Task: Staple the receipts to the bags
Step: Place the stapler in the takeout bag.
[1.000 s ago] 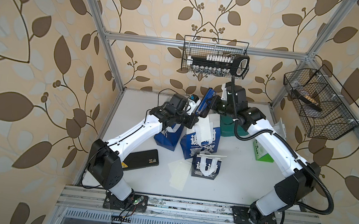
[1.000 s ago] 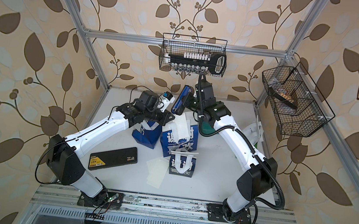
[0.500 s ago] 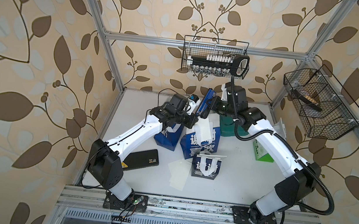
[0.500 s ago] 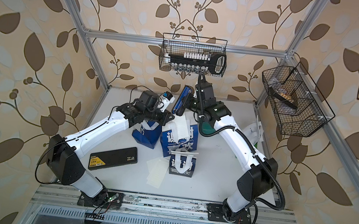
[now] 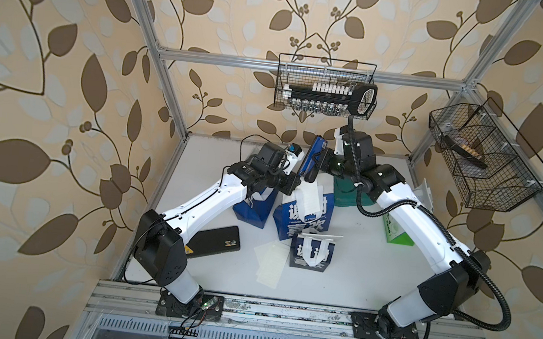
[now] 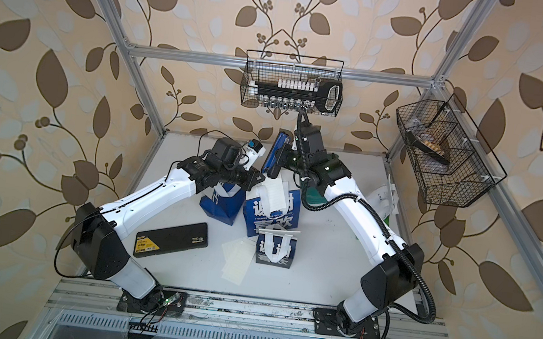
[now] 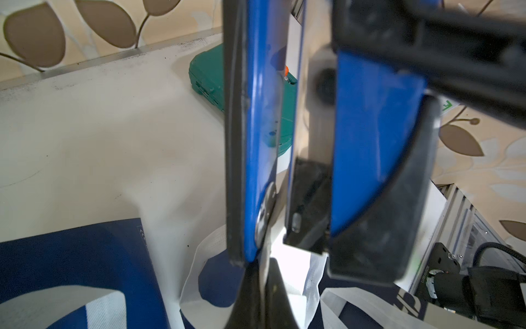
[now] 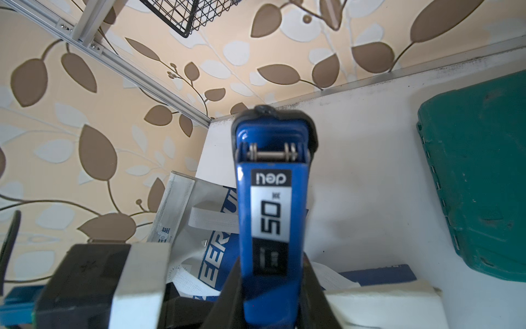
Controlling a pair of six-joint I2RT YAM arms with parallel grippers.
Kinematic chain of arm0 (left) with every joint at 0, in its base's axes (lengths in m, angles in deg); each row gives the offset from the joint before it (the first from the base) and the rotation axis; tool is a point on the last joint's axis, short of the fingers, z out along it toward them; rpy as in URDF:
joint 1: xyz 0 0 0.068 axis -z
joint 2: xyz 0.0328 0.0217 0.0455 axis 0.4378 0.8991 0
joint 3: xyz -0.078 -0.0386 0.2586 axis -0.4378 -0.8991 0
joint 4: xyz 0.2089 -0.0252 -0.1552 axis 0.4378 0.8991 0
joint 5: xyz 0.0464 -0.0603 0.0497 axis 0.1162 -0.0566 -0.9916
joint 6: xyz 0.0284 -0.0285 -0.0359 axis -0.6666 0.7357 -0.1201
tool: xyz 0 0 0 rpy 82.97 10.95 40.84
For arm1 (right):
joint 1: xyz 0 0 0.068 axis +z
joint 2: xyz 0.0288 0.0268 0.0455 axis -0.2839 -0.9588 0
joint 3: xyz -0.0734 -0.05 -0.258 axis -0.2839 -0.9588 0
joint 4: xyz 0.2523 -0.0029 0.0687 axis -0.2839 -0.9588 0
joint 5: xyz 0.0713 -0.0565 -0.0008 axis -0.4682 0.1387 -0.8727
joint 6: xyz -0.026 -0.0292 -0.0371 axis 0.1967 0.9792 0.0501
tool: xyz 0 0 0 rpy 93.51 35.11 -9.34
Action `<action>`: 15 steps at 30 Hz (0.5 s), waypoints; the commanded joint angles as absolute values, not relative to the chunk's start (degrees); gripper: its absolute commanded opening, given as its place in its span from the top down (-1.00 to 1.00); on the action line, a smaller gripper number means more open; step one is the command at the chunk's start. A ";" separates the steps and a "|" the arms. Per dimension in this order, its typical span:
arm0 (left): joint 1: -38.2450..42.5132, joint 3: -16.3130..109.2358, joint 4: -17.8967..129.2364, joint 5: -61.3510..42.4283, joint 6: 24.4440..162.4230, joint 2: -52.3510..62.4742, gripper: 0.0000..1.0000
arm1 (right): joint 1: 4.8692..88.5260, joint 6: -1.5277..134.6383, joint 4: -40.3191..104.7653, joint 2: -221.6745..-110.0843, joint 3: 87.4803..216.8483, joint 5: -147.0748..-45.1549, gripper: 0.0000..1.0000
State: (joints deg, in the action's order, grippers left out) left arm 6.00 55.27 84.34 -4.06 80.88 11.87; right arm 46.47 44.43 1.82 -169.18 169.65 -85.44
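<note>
Stapling step in hand toward 12 o'clock on the worktop [image 5: 372, 274]: the right claw [image 5: 317, 168] is clamped on a blue stapler [image 5: 312, 159] and holds it nose-down above the big blue bag [image 5: 302, 223]. A receipt [image 5: 308, 196] rests against the bag's upper edge. The left claw [image 5: 291, 184], pressed together, sits at the receipt's 10 o'clock corner. Whether paper is pinched between its tips cannot be told.

By the look of it, the receipt is lined up but not yet fastened. The next move calls for lowering the stapler so that bag edge and receipt both slide into its mouth, then squeezing without knocking the paper askew. Loose receipts [image 5: 269, 263] lie flat at 7 o'clock of that bag, beside a small navy bag [image 5: 310, 257].

Only the left wrist view shows the stapler [image 7: 262, 114] with its mouth standing apart and the white receipt [image 7: 290, 256] just beyond the gap. Only the right wrist view shows the stapler [image 8: 267, 205] label and hinge pin, with a green case [image 8: 478, 176] close by. The top views alone give the whole layout.
</note>
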 commanded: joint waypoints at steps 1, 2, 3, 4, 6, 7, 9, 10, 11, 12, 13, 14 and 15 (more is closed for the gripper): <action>6.11 57.19 82.67 -4.87 80.48 12.15 1.00 | 47.25 46.37 2.63 -166.92 169.87 -83.80 1.00; 6.11 57.20 82.64 -4.88 80.44 12.12 1.00 | 47.43 46.89 2.38 -167.00 170.26 -83.43 1.00; 6.12 57.24 82.62 -4.88 80.44 12.08 1.00 | 47.52 47.38 2.15 -167.01 170.69 -83.12 1.00; 6.12 57.29 82.67 -4.92 80.44 12.16 1.00 | 47.74 47.92 1.88 -167.14 171.25 -82.74 1.00; 6.12 57.30 82.71 -4.90 80.46 12.26 1.00 | 48.09 49.13 1.27 -167.34 172.11 -81.92 1.00; 6.09 57.28 82.71 -4.90 80.41 12.28 1.00 | 48.35 49.80 0.79 -167.44 172.42 -81.38 1.00; 6.12 57.35 82.63 -4.90 80.48 12.25 1.00 | 48.67 50.51 0.58 -167.43 172.30 -80.96 1.00; 6.10 57.38 82.62 -4.83 80.50 12.27 1.00 | 48.84 50.54 0.51 -167.39 172.02 -80.73 1.00; 6.11 57.36 82.62 -4.73 80.44 12.25 1.00 | 49.01 50.71 0.51 -167.53 171.70 -80.61 1.00; 6.10 57.38 82.57 -4.68 80.43 12.19 1.00 | 49.21 50.87 0.51 -167.59 171.54 -80.50 1.00; 6.10 57.31 82.40 -4.57 80.43 12.01 1.00 | 49.45 51.07 0.41 -167.71 171.31 -80.19 1.00; 6.11 57.08 82.01 -4.29 80.45 11.99 1.00 | 49.82 51.32 0.21 -167.86 171.33 -79.84 1.00; 6.12 56.74 81.39 -4.00 80.48 11.78 1.00 | 50.32 51.83 0.08 -168.07 171.28 -79.43 1.00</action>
State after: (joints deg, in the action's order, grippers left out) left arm 5.98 55.27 84.15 -3.93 80.88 11.93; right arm 48.99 49.81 -0.80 -169.18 169.65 -80.48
